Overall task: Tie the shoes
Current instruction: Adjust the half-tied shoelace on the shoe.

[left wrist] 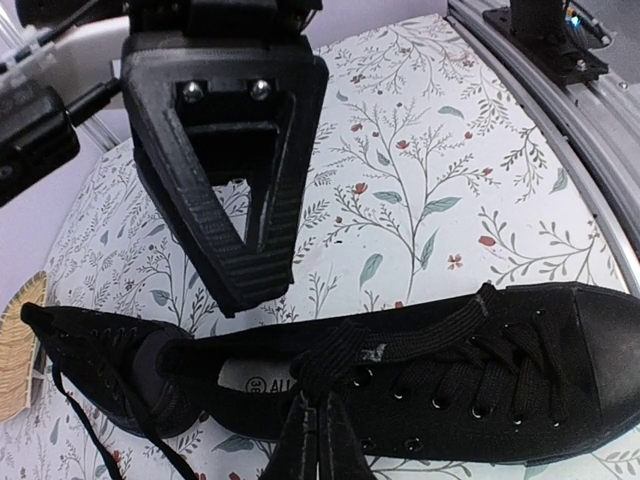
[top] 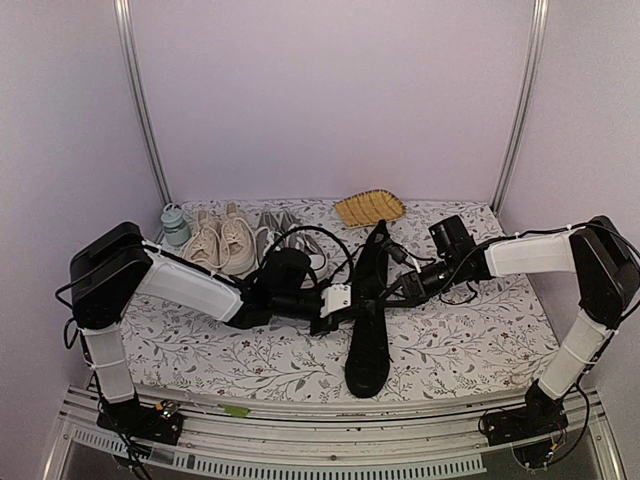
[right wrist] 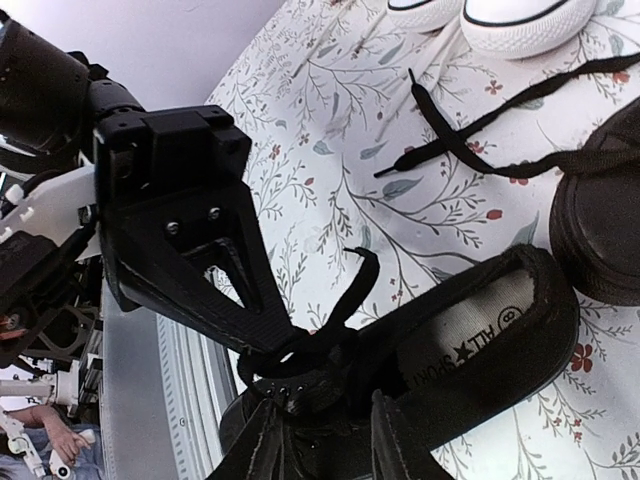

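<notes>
You've got the black shoes [top: 367, 345] in a line on the table [top: 200, 350], btwn both arms. Right gripper [right wrist: 280, 390] is open around a lace [right wrist: 352, 292] by the eyelets. Left gripper [left wrist: 285, 350] is shut at the lace bunch; grip can't be judged.

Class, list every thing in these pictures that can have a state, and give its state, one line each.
Near shoe: upright on its sole.
Laces: threaded, bunched, no bow visible.
Left hand: shut at Laces; grip unclear.
Right hand: open around Laces.
Loose lace: slack, end free.
Beige pair: upright.
Grey pair: upright.
</notes>
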Robot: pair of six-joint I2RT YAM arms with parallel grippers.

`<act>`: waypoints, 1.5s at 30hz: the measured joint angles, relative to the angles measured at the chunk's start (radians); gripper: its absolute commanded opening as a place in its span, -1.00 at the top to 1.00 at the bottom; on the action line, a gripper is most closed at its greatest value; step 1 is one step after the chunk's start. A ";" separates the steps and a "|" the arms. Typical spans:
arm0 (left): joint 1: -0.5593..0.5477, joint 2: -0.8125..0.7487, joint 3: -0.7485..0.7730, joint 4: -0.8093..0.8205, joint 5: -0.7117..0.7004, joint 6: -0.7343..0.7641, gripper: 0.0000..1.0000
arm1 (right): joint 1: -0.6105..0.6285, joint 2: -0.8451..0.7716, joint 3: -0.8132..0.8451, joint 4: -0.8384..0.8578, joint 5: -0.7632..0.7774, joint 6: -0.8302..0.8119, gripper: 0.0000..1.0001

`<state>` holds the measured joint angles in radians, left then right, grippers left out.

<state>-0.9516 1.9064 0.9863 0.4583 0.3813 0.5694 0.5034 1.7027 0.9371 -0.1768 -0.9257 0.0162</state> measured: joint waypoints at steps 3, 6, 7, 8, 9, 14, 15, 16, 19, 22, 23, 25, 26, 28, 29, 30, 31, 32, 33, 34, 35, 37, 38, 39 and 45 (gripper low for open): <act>0.003 0.000 0.000 0.000 0.002 -0.003 1.00 | -0.001 -0.019 -0.006 0.021 -0.024 -0.009 0.31; 0.004 0.000 0.000 0.000 0.003 -0.006 1.00 | 0.006 -0.027 -0.015 0.063 -0.057 0.005 0.30; 0.004 0.000 0.000 0.000 0.003 -0.008 1.00 | 0.010 -0.027 -0.016 0.073 -0.060 0.009 0.29; 0.004 0.001 0.000 0.000 0.003 -0.010 1.00 | 0.016 -0.026 -0.016 0.084 -0.065 0.012 0.29; 0.004 0.002 0.000 0.000 0.003 -0.013 1.00 | 0.023 -0.024 -0.016 0.094 -0.072 0.015 0.29; 0.005 0.003 0.000 0.000 0.003 -0.019 1.00 | 0.042 0.017 -0.015 0.119 -0.080 0.023 0.23; 0.005 0.003 0.000 0.000 0.003 -0.020 1.00 | 0.042 0.024 -0.015 0.119 -0.080 0.025 0.23; 0.006 0.003 0.000 0.000 0.003 -0.021 1.00 | 0.042 0.032 -0.015 0.119 -0.081 0.025 0.23; 0.008 0.006 0.003 0.000 0.003 -0.021 1.00 | 0.042 0.051 -0.015 0.126 -0.088 0.025 0.26; 0.010 0.011 0.006 0.000 0.001 -0.022 1.00 | 0.043 0.061 -0.015 0.132 -0.105 0.025 0.26; 0.010 0.012 0.006 0.000 0.000 -0.023 1.00 | 0.044 0.063 -0.015 0.132 -0.108 0.024 0.26; 0.011 0.013 0.006 0.000 -0.002 -0.024 1.00 | 0.047 0.069 -0.015 0.132 -0.118 0.020 0.26; 0.011 0.013 0.006 0.000 -0.002 -0.024 1.00 | 0.048 0.072 -0.015 0.132 -0.125 0.017 0.29; 0.011 0.013 0.006 0.000 -0.005 -0.024 1.00 | 0.049 0.078 -0.015 0.132 -0.130 0.013 0.45; 0.011 0.014 0.007 0.000 -0.005 -0.024 1.00 | 0.050 0.080 -0.015 0.132 -0.132 0.013 0.58; 0.012 0.014 0.008 0.001 -0.005 -0.024 1.00 | 0.050 0.082 -0.015 0.132 -0.133 0.008 0.74; 0.013 0.016 0.009 0.000 -0.005 -0.025 1.00 | 0.051 0.083 -0.015 0.132 -0.134 0.007 0.83; 0.013 0.017 0.010 0.000 -0.006 -0.025 1.00 | 0.051 0.083 -0.014 0.132 -0.134 0.006 0.89; 0.013 0.018 0.010 0.000 -0.006 -0.025 1.00 | 0.052 0.083 -0.014 0.132 -0.134 0.005 0.93; 0.013 0.018 0.010 0.000 -0.006 -0.025 1.00 | 0.052 0.083 -0.014 0.132 -0.133 0.005 0.95; 0.014 0.018 0.010 0.000 -0.006 -0.025 1.00 | 0.052 0.083 -0.014 0.133 -0.131 0.005 0.97; 0.014 0.018 0.010 0.001 -0.006 -0.025 0.91 | 0.052 0.083 -0.014 0.132 -0.126 0.006 0.98; 0.014 0.018 0.010 0.001 -0.006 -0.024 0.78 | 0.052 0.083 -0.014 0.132 -0.123 0.007 0.98; 0.014 0.018 0.009 0.005 -0.006 -0.024 0.64 | 0.052 0.083 -0.014 0.132 -0.119 0.010 0.99; 0.017 0.006 -0.048 0.069 -0.027 -0.008 0.11 | 0.042 0.083 -0.014 0.135 -0.097 0.037 0.99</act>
<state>-0.9344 1.9129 0.9386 0.5274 0.3538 0.5617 0.5457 1.7855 0.9226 -0.0414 -1.0222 0.0536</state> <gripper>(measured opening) 0.413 0.012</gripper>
